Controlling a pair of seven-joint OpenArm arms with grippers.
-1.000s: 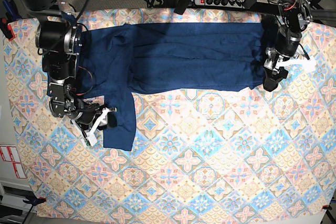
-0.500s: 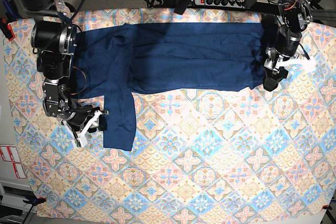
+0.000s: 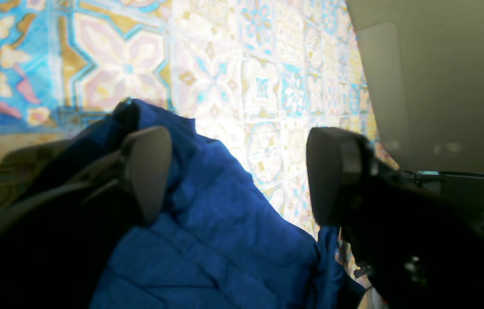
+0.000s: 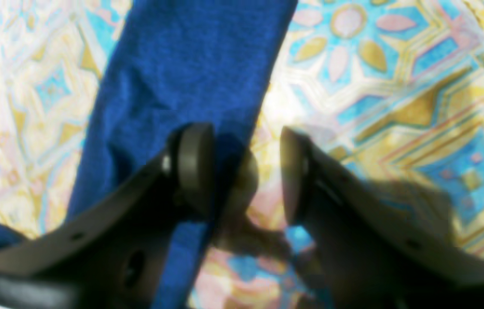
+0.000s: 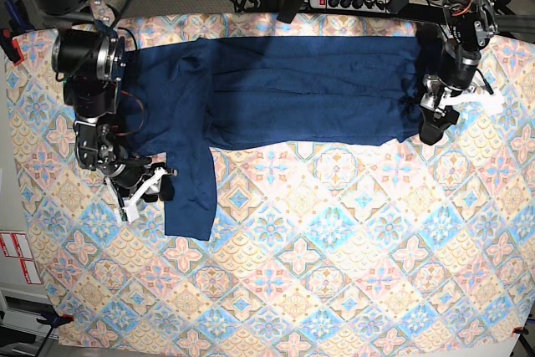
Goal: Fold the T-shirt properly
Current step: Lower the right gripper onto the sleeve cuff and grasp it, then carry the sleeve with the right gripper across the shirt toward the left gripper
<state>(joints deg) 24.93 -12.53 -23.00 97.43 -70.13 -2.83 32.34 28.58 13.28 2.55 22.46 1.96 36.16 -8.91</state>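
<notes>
Soft, limp, light T-shirt (image 5: 284, 94) spread across tablecloth (image 5: 334, 248), best pinched at sleeve edge (image 4: 263, 77) and hem corner; right gripper (image 4: 246, 171) agape astride sleeve, left gripper (image 3: 237, 176) wide over hem, both empty.

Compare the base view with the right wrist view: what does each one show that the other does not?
Only the base view shows the whole T-shirt spread across the top of the patterned tablecloth, one sleeve hanging down, the left gripper at its other end, and a power strip behind the table.

Only the right wrist view shows up close that the right gripper is open, one finger over the sleeve's edge, the other over bare cloth.

Both show the blue sleeve, the tablecloth and the right gripper beside the sleeve.
</notes>
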